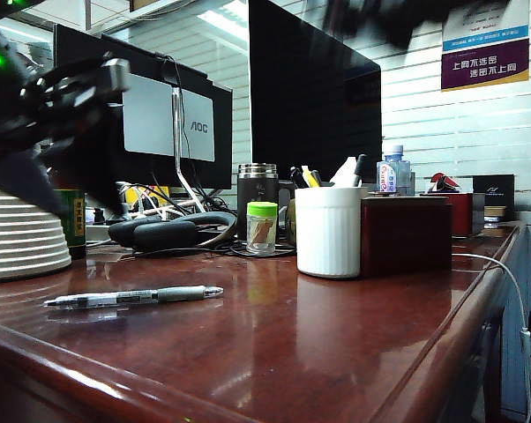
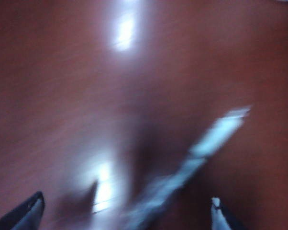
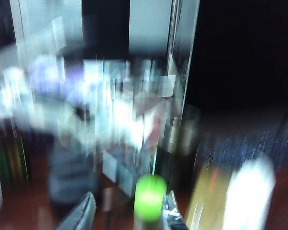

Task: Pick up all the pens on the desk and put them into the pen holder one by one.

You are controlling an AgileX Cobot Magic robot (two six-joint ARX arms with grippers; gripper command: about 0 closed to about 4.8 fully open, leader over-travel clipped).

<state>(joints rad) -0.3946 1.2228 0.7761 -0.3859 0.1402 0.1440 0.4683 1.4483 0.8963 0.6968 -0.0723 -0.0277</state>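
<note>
Left gripper [image 2: 126, 211] hovers above the desk [image 2: 62, 96], jaws spread wide and empty – the clear pen [image 2: 196, 155] lies between them. Right gripper [image 3: 127, 211], partly open and empty, points toward the green-capped jar [image 3: 149, 194] – the pen holder [image 1: 329, 231] stands apart

Left gripper [image 2: 125, 211] hangs low with jaws spread wide; right gripper [image 3: 127, 211], blurred, hovers high at the far right, jaws partly apart.
</note>
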